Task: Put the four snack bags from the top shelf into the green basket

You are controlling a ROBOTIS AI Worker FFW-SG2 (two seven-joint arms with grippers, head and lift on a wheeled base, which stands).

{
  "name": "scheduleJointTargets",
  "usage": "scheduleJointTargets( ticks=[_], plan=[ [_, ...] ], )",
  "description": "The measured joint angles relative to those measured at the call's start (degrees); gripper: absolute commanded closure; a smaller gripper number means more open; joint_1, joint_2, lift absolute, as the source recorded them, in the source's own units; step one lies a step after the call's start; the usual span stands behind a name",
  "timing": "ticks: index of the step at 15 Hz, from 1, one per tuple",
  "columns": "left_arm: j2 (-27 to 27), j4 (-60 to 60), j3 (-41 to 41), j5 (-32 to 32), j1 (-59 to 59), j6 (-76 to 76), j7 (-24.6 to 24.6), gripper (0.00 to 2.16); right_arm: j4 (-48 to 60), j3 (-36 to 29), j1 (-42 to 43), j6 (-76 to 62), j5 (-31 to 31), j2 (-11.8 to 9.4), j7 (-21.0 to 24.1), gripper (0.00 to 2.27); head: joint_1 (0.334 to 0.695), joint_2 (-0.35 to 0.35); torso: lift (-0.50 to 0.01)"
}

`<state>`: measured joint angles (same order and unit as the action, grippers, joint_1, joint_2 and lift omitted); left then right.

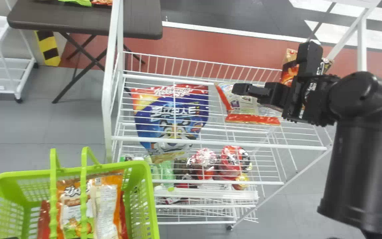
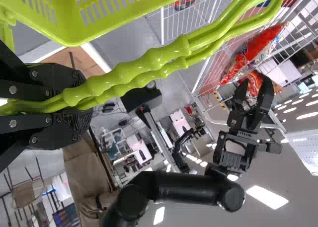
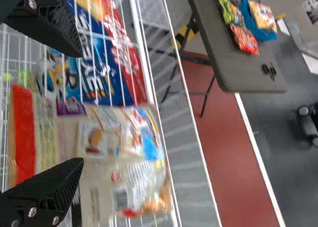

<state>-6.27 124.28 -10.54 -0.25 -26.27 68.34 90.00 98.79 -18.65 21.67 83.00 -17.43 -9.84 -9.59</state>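
Holds the handles (image 1: 53, 192) of the green basket (image 1: 151, 199) with the left gripper (image 2: 79, 102), squeezed around them. Holds the right gripper (image 1: 275, 68) wide open over a pale, red-edged snack bag (image 1: 244, 104) on the top shelf (image 1: 293, 146), gripping nothing. Has an orange-and-black snack bag (image 1: 288, 71) near the right gripper. Has an orange snack bag (image 1: 71, 205) in the green basket. Has a blue cereal bag (image 1: 174, 116) below the top shelf's wires.

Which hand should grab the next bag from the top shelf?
Probably the right hand: it is open, close to the pale bag on the top shelf. The left hand is clamped on the handles of the basket.
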Motion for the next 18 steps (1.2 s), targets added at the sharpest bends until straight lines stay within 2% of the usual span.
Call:
scheduleJointTargets(
  ticks=[2, 4, 5, 6, 8, 13, 18],
  plan=[
    [0.0, 0.0, 0.1, 0.0, 0.1, 0.0, 0.0, 2.15, -6.3, 0.0, 2.5, -1.3, 0.7, -1.7, 0.2, 0.07, 0.695, -0.322, 0.0],
    [0.0, -0.1, 0.4, -0.1, 0.3, 0.0, 0.0, 2.15, -12.0, 0.8, 4.1, -4.0, 2.1, -2.2, 0.1, 0.17, 0.695, -0.336, 0.0],
    [0.0, -0.2, 0.5, -0.1, 0.4, 0.0, 0.0, 2.15, -14.3, 1.5, 4.4, -5.3, 2.7, -2.3, -0.1, 0.48, 0.695, -0.337, 0.0],
    [0.0, -0.2, 0.6, -0.1, 0.5, 0.0, 0.0, 2.15, -15.7, 1.9, 4.7, -6.0, 3.1, -2.3, -0.4, 1.01, 0.695, -0.336, 0.0],
    [-0.1, -0.3, 0.3, -0.1, 0.4, 0.0, 0.0, 2.15, -17.3, 2.2, 5.1, -6.2, 3.3, -2.4, -1.1, 2.27, 0.695, -0.331, 0.0],
    [-0.2, -0.3, 0.3, -0.1, 0.4, 0.0, 0.0, 2.15, -12.4, -0.6, 2.3, -2.8, 0.0, -2.4, -1.0, 2.26, 0.695, -0.333, 0.0],
    [-0.4, -0.5, 0.4, -0.1, 0.6, 0.0, 0.0, 2.15, -1.1, -5.7, -2.7, 0.6, -6.5, -2.8, -1.2, 2.26, 0.695, -0.349, 0.0]
  ],
)
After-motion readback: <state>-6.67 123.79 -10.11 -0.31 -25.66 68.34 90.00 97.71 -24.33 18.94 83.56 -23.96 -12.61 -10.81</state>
